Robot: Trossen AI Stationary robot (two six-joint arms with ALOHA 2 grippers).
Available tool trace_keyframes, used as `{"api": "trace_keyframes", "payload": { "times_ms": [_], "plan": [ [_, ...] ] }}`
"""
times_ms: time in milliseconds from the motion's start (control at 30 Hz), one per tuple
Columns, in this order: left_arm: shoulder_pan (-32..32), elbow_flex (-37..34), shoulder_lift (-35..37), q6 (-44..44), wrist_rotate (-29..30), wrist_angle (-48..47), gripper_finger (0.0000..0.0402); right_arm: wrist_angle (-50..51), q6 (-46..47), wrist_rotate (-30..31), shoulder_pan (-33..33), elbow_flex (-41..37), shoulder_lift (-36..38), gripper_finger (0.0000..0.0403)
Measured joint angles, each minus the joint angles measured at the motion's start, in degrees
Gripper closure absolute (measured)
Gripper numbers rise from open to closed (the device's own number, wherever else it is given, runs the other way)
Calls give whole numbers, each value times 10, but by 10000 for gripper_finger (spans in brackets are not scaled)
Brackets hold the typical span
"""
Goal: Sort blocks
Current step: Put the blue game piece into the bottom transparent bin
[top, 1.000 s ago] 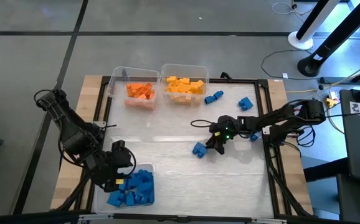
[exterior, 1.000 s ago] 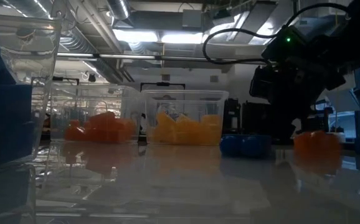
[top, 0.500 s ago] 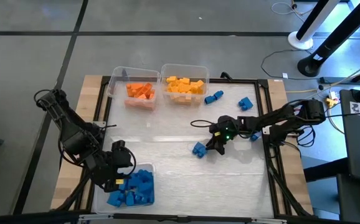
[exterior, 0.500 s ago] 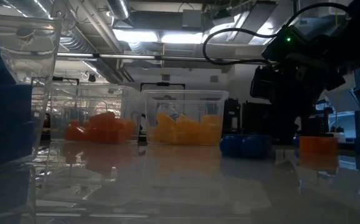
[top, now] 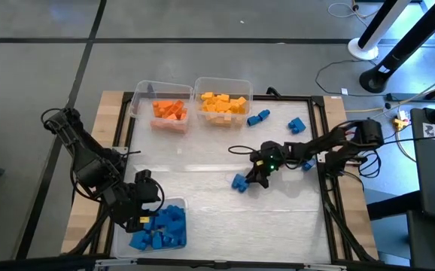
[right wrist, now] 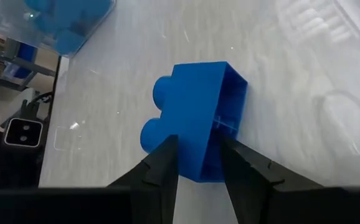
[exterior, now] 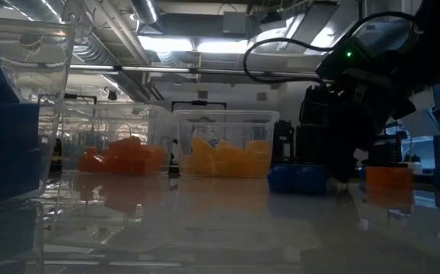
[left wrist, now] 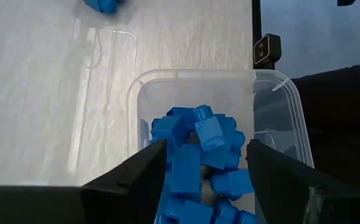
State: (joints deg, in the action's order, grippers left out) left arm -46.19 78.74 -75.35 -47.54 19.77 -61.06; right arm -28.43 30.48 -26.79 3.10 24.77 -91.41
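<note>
A blue block (right wrist: pixel 195 124) lies on its side on the table (top: pixel 202 188), studs sideways. My right gripper (right wrist: pixel 198 177) reaches it from the table's right; its fingers stand narrowly apart, close on either side of the block's near end. The same block (top: pixel 238 181) and right gripper (top: pixel 250 180) show in the high view. My left gripper (left wrist: pixel 202 180) hangs open and holds nothing over the blue blocks (left wrist: pixel 198 149) in the near-left bin (top: pixel 174 205). Orange blocks (top: pixel 169 110) and yellow blocks (top: pixel 223 102) fill two bins at the far edge. My right gripper has one finger (right wrist: pixel 162 165) beside the block's stud side (right wrist: pixel 155 134) and the other (right wrist: pixel 242 168) beside its hollow underside (right wrist: pixel 230 102), coming at a slant from the table's right. Whether the fingers touch the block, I cannot tell. The block rests on the table.
Loose blue blocks lie at the far right (top: pixel 258 117), (top: pixel 297 125), and one (top: pixel 306 165) sits beside my right arm. The low view shows an orange block (exterior: pixel 387 179) on the table past the gripper. A raised black frame (top: pixel 319 135) borders the table. Bare tabletop lies in the middle.
My right gripper has moved a little toward the table's left, up to the blue block, so its fingers now flank the block's near end. My left arm has kept still.
</note>
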Motion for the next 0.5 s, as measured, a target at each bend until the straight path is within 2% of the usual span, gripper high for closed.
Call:
{"api": "trace_keyframes", "payload": {
  "times_ms": [333, 500],
  "plan": [
    [0, 0, 0, 15, 1, 0, 194, -13, -1, 30, -53, 11, -6, 287],
    [0, 0, 0, 15, 1, 0, 194, -16, -1, 57, -77, 16, -7, 330]
  ]
}}
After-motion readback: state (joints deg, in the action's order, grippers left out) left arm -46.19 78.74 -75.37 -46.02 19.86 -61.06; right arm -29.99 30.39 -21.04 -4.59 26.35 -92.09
